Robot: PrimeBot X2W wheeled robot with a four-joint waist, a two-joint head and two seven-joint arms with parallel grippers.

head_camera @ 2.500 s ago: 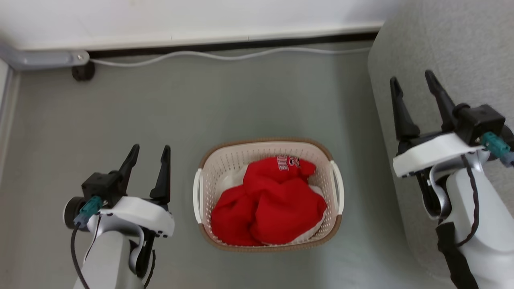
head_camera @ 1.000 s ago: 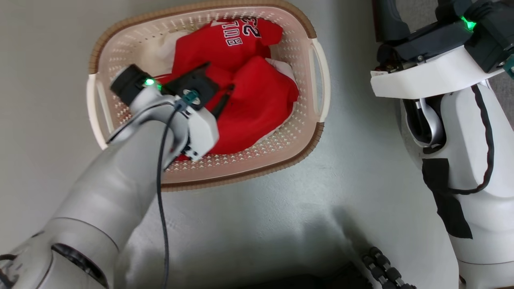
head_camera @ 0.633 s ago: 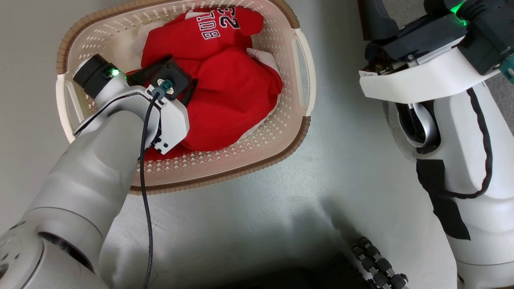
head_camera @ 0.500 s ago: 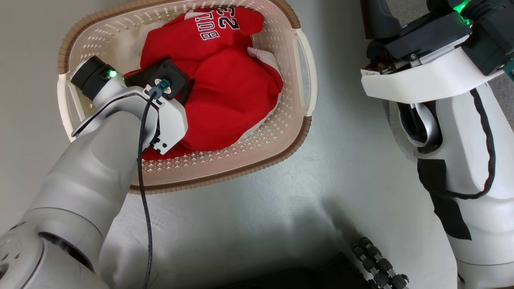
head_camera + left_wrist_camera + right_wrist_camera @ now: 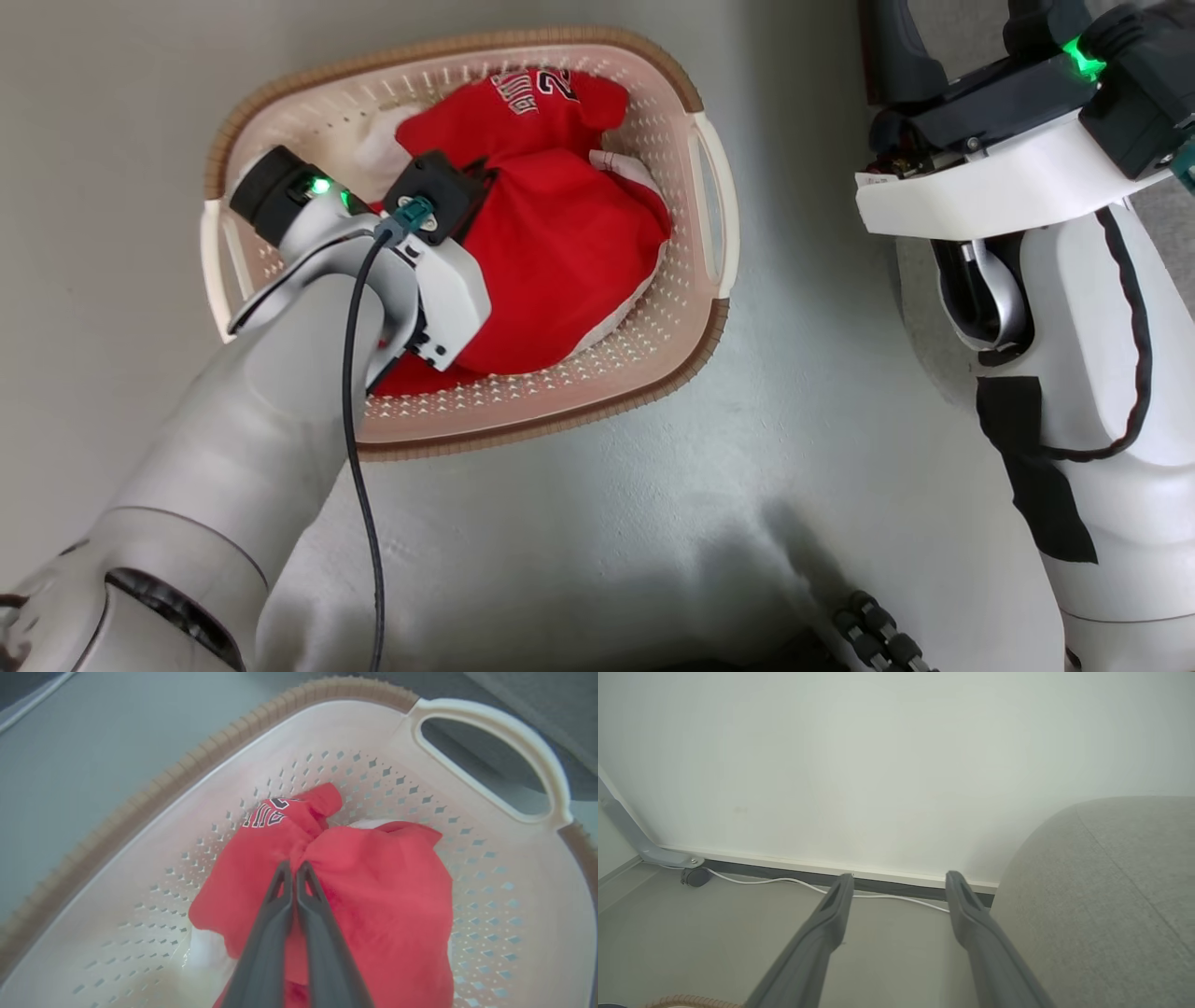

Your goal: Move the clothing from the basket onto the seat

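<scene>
Clothing (image 5: 569,261) bunched in basket (image 5: 560,378), left gripper (image 5: 294,868) fingers pinched shut on a red fold, right gripper (image 5: 900,882) fingers wide, idle beside seat (image 5: 1111,896); grasp step, next likely lift clear, swing to seat.

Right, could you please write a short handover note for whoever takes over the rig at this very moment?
Left pincer: shut on a bunched fold of the red clothing, down inside the basket.
Right pincer: open and empty, held up beside the seat, pointing toward the wall.
Things: the clothing lies in the basket, which stands on the floor; the seat is on the robot's right.
Done: the grip on the clothing is made.
Left: lift the clothing out, carry it right to the seat, release it there.
</scene>
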